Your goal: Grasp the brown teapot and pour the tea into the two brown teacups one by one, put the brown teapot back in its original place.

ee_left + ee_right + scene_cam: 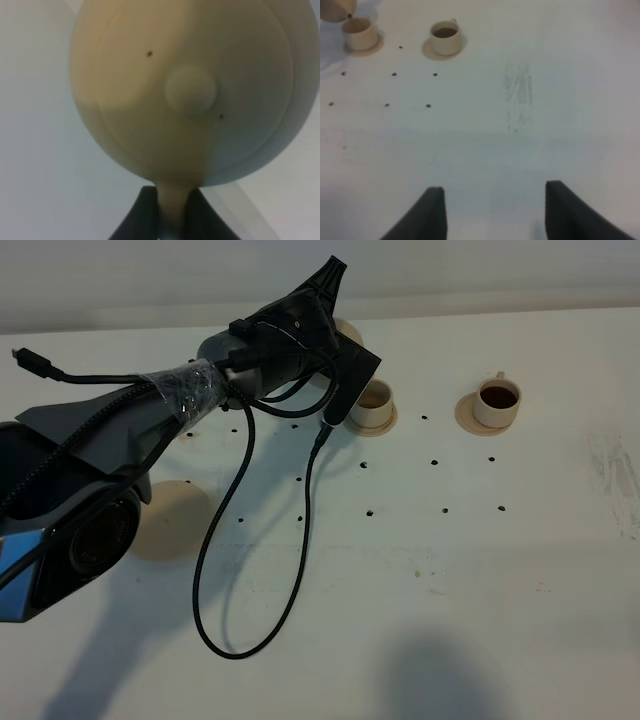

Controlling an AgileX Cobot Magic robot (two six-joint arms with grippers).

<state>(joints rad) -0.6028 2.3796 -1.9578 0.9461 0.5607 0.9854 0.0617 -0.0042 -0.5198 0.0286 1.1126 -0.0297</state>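
Teapot [185, 95] in left pincer [174, 212] apparently tips spout-down over nearer teacup [373, 403].

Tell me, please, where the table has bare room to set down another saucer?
The near half of the table is bare, apart from the cable. The right edge beyond the filled cup is also open. It is crowded at the back, where the left hand tips the teapot over the other cup.
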